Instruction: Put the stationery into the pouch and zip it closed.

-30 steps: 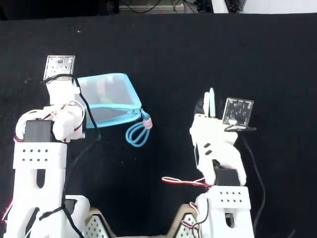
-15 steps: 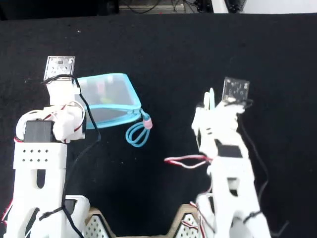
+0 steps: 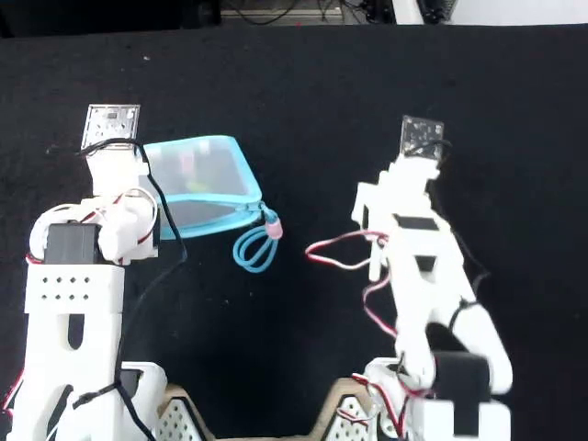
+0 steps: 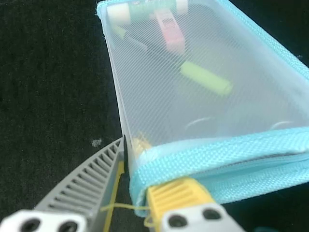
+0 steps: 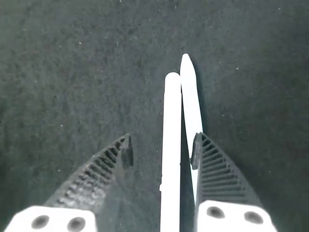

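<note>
straddling two white pens [image 5: 172,125] on the bench [image 5: 72,72], right gripper [image 5: 161,143] spread apart, one pen against its finger | left gripper [image 4: 145,166] clamps blue mesh pouch [image 4: 193,96] corner, other stationery [image 4: 205,78] inside | risk: closing off-centre could pinch one pen, the other rolls away

Left gripper [image 4: 140,166] jaws clamped, right gripper [image 5: 161,140] jaws parted, right arm [image 3: 418,239] stretched forward.

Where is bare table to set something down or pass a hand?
Free: the far strip of table beyond the pouch and both arms, and the middle patch between the pouch's loop and the right arm. Crowded: at the pens inside the right claw.
</note>
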Controlling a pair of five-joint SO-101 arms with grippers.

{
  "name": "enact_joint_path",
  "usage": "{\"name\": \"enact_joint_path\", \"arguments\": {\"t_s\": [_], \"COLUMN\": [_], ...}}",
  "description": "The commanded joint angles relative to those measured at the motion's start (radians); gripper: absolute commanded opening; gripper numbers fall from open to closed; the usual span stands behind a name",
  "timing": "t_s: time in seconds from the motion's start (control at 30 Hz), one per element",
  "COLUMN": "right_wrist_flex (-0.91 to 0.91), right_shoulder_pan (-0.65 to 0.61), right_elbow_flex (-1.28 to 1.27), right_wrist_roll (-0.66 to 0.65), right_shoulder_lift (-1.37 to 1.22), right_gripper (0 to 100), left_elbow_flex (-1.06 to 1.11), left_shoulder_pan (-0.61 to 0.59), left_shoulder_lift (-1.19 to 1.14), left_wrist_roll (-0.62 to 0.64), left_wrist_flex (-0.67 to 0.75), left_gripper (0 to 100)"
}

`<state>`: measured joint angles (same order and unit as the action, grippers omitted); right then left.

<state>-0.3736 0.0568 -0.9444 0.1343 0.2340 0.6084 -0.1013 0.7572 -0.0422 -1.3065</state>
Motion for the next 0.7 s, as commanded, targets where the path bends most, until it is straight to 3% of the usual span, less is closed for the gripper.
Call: {"name": "enact_joint_path", "arguments": {"t_s": [0.0, 0.3, 0.43, 0.67], "right_wrist_flex": [-0.014, -0.068, -0.066, -0.074], "right_shoulder_pan": [-0.008, -0.023, -0.025, -0.025], "right_elbow_flex": [0.076, 0.107, 0.119, 0.213], "right_wrist_roll": [0.011, 0.014, 0.104, 0.123], "right_shoulder_lift": [-0.019, -0.031, -0.073, -0.203], "right_gripper": [19.4, 19.4, 19.4, 19.4], "left_elbow_flex": [0.016, 0.016, 0.016, 0.016], "left_shoulder_pan": [0.008, 0.008, 0.008, 0.008], "left_shoulder_lift": [-0.009, -0.009, -0.009, -0.009], "left_wrist_roll": [-0.005, -0.006, -0.006, -0.006], "left_wrist_flex": [-0.011, -0.011, -0.011, -0.011], "left_gripper": [3, 3, 3, 3]}}
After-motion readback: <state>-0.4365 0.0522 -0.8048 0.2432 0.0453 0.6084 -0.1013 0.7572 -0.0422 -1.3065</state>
